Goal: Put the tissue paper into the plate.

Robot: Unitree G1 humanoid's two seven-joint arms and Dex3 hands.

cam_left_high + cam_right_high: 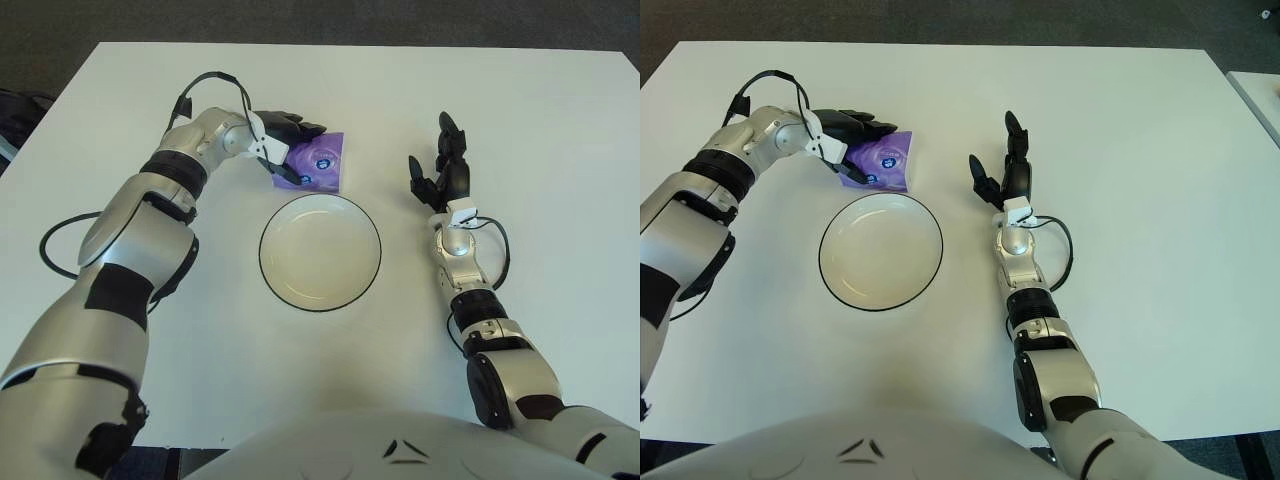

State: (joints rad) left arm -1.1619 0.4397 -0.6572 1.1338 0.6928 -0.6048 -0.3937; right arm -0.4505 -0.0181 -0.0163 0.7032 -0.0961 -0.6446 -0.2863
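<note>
**One purple tissue pack still outside the plate**

Two arms reach out over the white table point(560, 130) from the near edge. Nearest along the middle lies the plate point(320, 253), round, white, with a thin dark rim, its bowl bare. To the right of it, well apart, the right hand point(440, 165) shows above the tabletop with its dark fingers spread and pointing away from the robot, holding nothing; whether it touches the table cannot be told.

Just beyond the plate's far rim, slightly to its left, sits the tissue paper point(318, 164): a small flat pack in glossy purple wrapping, roughly rectangular, with a round blue-and-white mark near its middle and bright glints on the film. Its near edge comes close to the plate's rim without clearly touching it. The pack is only a little longer than wide, so its long axis is hard to call; it seems to run from near to far, tilted a bit so the far end leans to the right.

The left hand point(285, 135) comes in from the left, its dark fingers point(862, 123) lying over the pack's far left edge and a lower finger reaching under or along its left side, not yet closed around the pack. The left side of the pack is hidden by the hand.
</note>
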